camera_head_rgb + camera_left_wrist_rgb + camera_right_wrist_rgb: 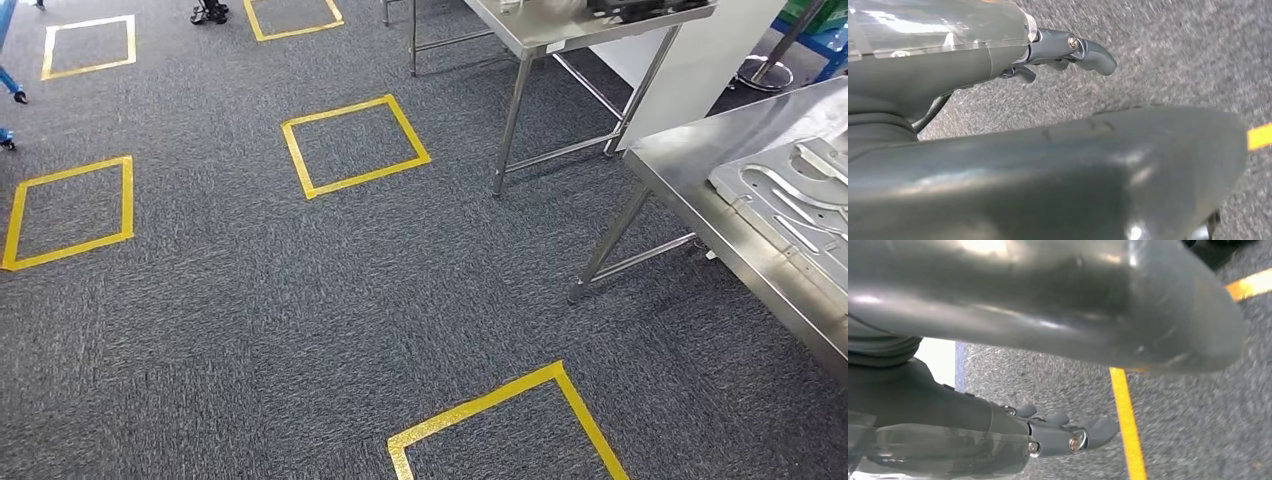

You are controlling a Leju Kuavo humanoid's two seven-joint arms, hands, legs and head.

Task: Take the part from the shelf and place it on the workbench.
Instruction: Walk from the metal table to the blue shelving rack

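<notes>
**Part lay on the steel table while both hands hung empty over the carpet**

In the head view, the flat grey metal part (790,195), cut through with curved and straight slots, lay flat on the near steel table (690,160) at the right edge of the scene, running out of the picture on that side. A second steel table (560,30) stood farther back, well apart from the first, with a dark object on its top that was too cropped to identify. The grey carpet (250,300) carried several squares of yellow tape: one (355,145) lay near the far table's legs, another (70,212) toward the left, and a partly seen one (505,415) close at the bottom.

In the left wrist view, the left hand (1068,52) hung over the carpet with nothing in it; its dark fingers (1095,56) were gently bent and separated, touching nothing. A large blurred grey thumb took up the lower part of that picture.

In the right wrist view, the right hand (1063,432) likewise held nothing, its fingers (1100,432) loosely extended and apart above the carpet, just beside a strip of yellow tape (1125,425).
</notes>
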